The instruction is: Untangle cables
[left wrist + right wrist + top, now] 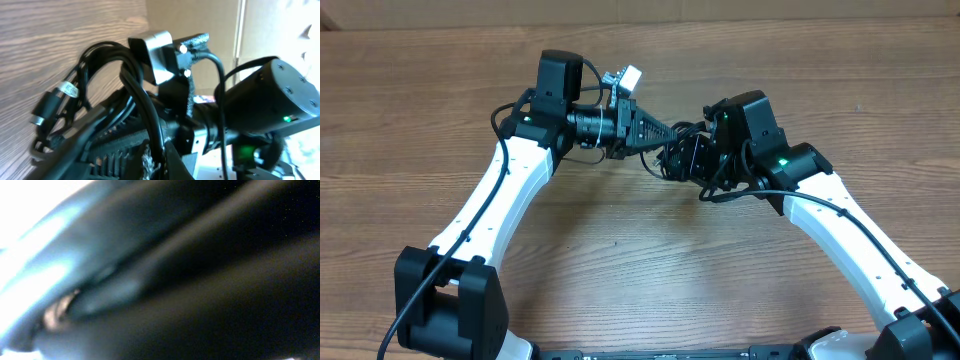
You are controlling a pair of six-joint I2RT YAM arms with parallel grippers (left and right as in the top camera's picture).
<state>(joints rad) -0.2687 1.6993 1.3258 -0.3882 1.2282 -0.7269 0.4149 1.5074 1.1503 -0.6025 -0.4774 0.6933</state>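
The cables form a dark tangle held above the table, between the two gripper tips at mid-table. In the left wrist view the cables loop upward as several black strands, and one plug with a silvery tip hangs at the left. My left gripper points right, and its jaws are shut on one black strand. My right gripper points left into the same tangle; its jaws are hidden there. The right wrist view is only dark blur, too close to read.
The bare wooden table lies all around and under the arms. The right arm's black wrist body, with a green light, sits close behind the tangle. A cardboard wall runs along the far edge.
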